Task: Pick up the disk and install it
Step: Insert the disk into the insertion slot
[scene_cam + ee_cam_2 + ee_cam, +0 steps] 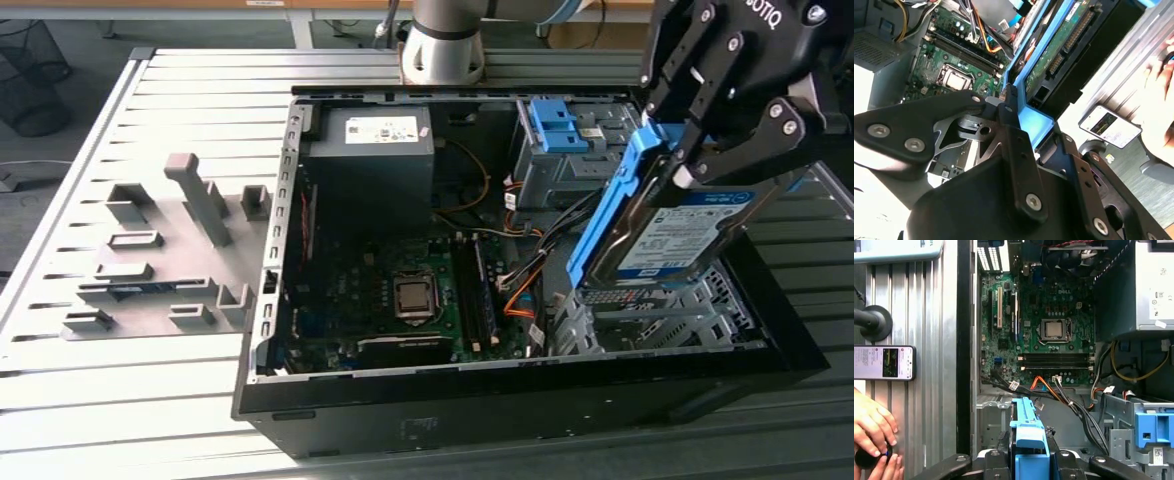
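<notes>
The gripper (731,160) is clenched on the disk (681,240) and holds it by its upper end. The disk hangs in the air, steeply tilted, with the label face toward the exterior view's right and a blue rail (607,215) along the edge that faces the exterior view's left. Its lower end is at the top of the grey cage (667,315), which sits in the corner of the open case (534,385) at the exterior view's right, next to the near wall. If the disk touches the cage or not, I cannot tell. In the second wrist view the green underside of the disk (1054,55) is turned toward the case wall.

The case lies open on a slatted metal table (134,400). Inside it, the board (387,290) covers the middle of the floor. The power supply (371,150) is in the far corner at the exterior view's left. A blue bracket (554,125) stands on the cage part by the far wall. Orange and black cables (521,285) run between the board and the cage.

On the table beside the case lie a phone (884,362) and, near it, a person's hand (874,425). Grey blocks (160,270) stand near the table's edge at the exterior view's left.
</notes>
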